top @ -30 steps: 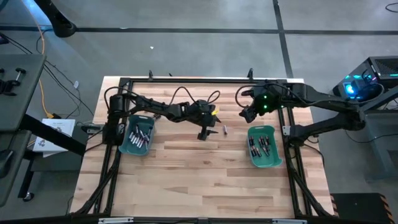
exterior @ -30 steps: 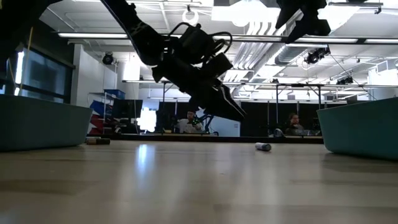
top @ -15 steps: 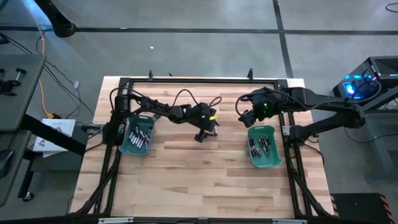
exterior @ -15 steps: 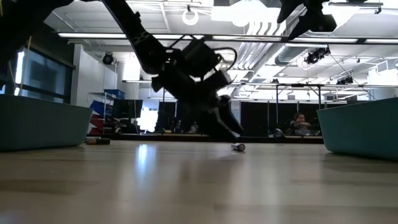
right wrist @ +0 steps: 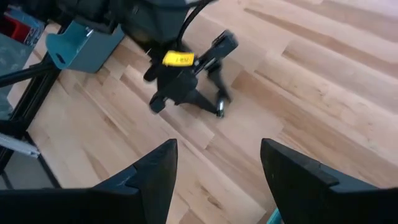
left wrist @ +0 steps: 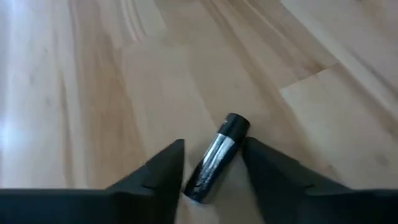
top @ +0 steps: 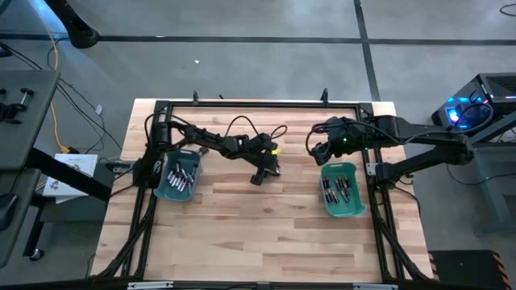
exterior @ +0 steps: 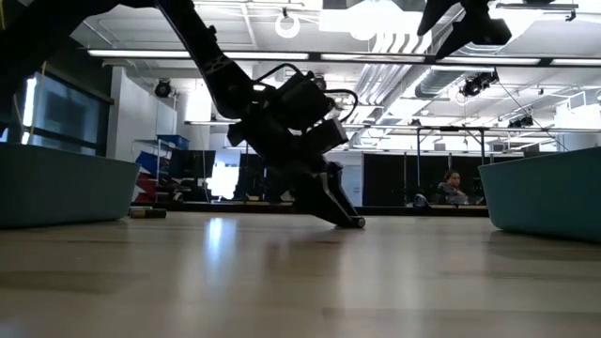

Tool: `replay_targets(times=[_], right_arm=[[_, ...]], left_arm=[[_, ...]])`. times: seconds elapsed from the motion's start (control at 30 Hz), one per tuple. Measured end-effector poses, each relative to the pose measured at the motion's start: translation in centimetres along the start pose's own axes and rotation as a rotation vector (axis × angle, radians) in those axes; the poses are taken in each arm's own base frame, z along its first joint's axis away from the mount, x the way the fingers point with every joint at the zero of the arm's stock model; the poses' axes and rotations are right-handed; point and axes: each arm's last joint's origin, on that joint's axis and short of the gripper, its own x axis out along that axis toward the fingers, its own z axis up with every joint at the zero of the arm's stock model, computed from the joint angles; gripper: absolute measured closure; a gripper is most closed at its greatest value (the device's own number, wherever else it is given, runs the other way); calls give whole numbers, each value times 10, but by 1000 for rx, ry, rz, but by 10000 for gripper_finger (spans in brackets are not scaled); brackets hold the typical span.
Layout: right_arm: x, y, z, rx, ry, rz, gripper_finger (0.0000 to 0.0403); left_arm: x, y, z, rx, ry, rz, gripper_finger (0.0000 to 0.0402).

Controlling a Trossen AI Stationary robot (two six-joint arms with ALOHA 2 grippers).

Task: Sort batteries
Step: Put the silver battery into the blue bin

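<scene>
High view: the left gripper (top: 274,169) is lowered to the wooden table (top: 242,225) near its middle, while the right gripper (top: 316,149) hangs above the table beside the far end of the right teal bin (top: 343,190). That bin and the left teal bin (top: 178,176) each contain several batteries; the loose battery under the left gripper cannot be made out from above. Low view: the left gripper (exterior: 349,221) slopes down so that its fingertips reach the tabletop, where a small silvery battery end (exterior: 358,222) shows at the tips. A person (exterior: 452,188) sits in the room behind. Left wrist view: a single battery (left wrist: 217,157) lies flat on the wood between the two dark fingers (left wrist: 163,169), with a gap showing on each side, so the fingers bracket it partly open without a visible grip. The battery's long axis runs along the line of the fingers, slightly skewed, with its dark capped end pointing away from the wrist. Right wrist view: the right gripper's fingers (right wrist: 155,171) stand wide apart with nothing between them, looking down on the left gripper (right wrist: 219,109) at the table.
</scene>
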Motion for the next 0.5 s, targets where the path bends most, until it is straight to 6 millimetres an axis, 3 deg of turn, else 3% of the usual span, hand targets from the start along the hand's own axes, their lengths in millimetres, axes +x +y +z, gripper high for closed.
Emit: replay_targets(times=[0.2,0.37,0.5], right_arm=[[0,-1,1,-25,-41,-32,179],[0,-4,6,-80,-124,-95,179],[1,-7,20,-163,-191,-103,179]], left_arm=[[0,-15,7,-171,50,-26,365],[-22,-28,22,-389,166,85,367],[-66,-34,47,-544,190,252,367]])
